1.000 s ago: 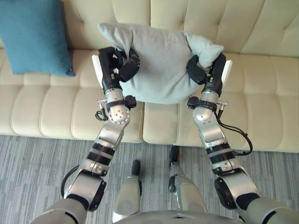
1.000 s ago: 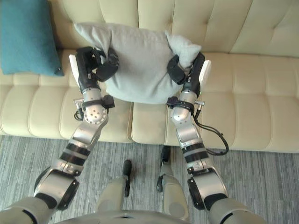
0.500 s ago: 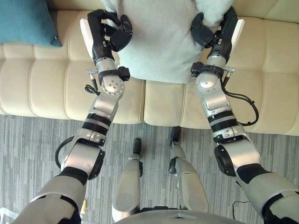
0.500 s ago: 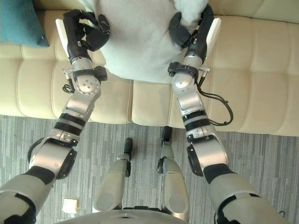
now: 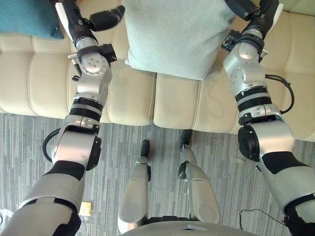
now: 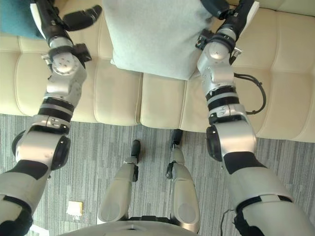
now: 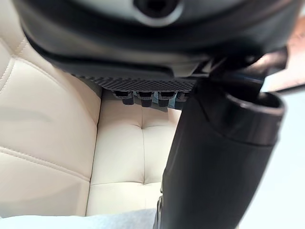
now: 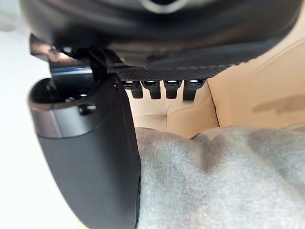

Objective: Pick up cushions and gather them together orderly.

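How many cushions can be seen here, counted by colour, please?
Grey cushion: 1
Teal cushion: 1
Total: 2

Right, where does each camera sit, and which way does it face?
Left eye: on the head, facing down at the grey cushion and sofa; both arms, left hand, right hand show.
Right eye: beside it, same scene.
Left wrist: looks along its hand at the sofa.
Right wrist: looks along its hand at the grey cushion.
All four share the sofa.
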